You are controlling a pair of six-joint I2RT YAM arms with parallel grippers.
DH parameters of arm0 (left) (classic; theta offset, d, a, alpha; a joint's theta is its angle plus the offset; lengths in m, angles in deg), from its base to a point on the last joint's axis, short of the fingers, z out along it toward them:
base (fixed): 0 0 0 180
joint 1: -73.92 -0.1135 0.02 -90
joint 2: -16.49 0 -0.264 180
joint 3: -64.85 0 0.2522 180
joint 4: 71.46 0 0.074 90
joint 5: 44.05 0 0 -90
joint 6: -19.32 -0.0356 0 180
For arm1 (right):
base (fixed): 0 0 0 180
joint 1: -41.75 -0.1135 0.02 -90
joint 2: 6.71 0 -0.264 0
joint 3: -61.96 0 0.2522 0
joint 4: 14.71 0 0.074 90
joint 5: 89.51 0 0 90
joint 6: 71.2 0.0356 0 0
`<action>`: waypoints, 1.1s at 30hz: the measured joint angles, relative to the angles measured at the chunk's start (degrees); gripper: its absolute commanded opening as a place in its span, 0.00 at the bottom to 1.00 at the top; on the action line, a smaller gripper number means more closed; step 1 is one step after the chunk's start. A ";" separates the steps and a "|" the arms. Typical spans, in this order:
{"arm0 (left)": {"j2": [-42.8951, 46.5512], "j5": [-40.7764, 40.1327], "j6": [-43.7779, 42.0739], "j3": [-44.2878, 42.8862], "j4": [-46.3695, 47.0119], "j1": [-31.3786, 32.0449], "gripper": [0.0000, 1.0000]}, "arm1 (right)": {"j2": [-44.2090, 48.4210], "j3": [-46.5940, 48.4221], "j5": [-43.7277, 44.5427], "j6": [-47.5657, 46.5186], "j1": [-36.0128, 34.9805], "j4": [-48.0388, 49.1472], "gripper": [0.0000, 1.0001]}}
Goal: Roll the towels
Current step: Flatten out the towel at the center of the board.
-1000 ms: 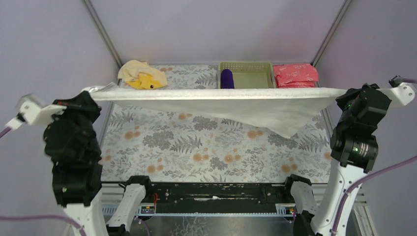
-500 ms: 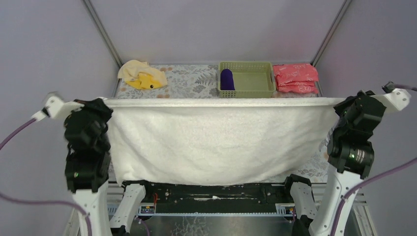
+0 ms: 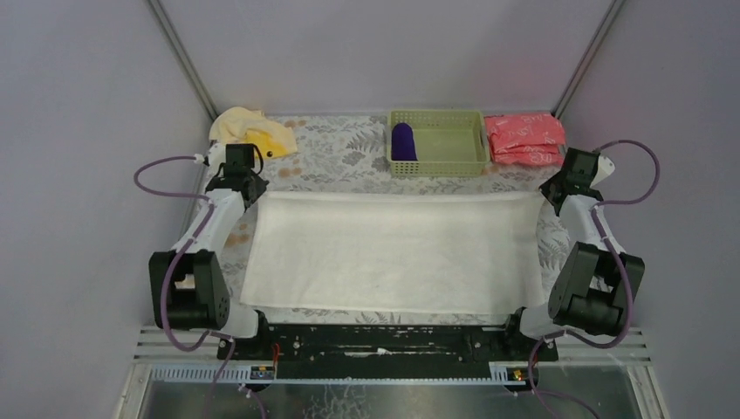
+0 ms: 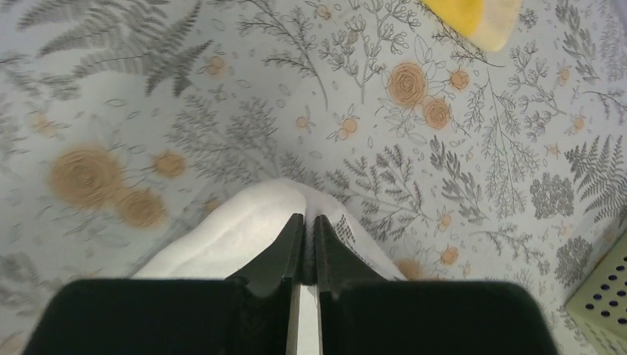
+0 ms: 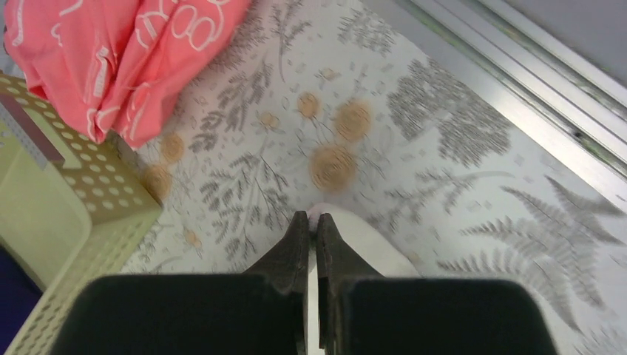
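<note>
at wrist level only: left tool (image 4: 304, 222) and right tool (image 5: 309, 220) tight on white towel (image 4: 229, 233) corners

basket (image 3: 441, 168) close behind white towel (image 3: 393, 253), packets (image 3: 524, 138) by right pincer (image 5: 309, 220)

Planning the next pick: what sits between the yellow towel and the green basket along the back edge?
Nothing; the top view shows only bare floral table cover between the yellow towel and the green basket.
</note>
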State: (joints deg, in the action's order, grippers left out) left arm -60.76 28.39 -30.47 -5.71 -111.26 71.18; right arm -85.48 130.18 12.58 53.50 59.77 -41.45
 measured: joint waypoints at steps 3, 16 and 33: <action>-8.74 1.38 1.51 -3.43 3.28 -0.31 0.00 | -6.64 0.66 -2.82 -0.02 0.04 6.80 0.00; -22.45 7.17 3.04 -18.51 6.38 -2.21 0.00 | -23.85 16.59 -12.07 -1.97 0.04 12.50 0.00; -8.66 13.66 4.07 -5.38 6.36 -8.02 0.00 | -10.03 7.54 -12.09 -0.31 0.09 5.05 0.00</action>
State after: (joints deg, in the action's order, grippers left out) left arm -69.42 42.05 -26.41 -11.09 -104.90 63.16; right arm -95.51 137.72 0.50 53.20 59.86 -36.40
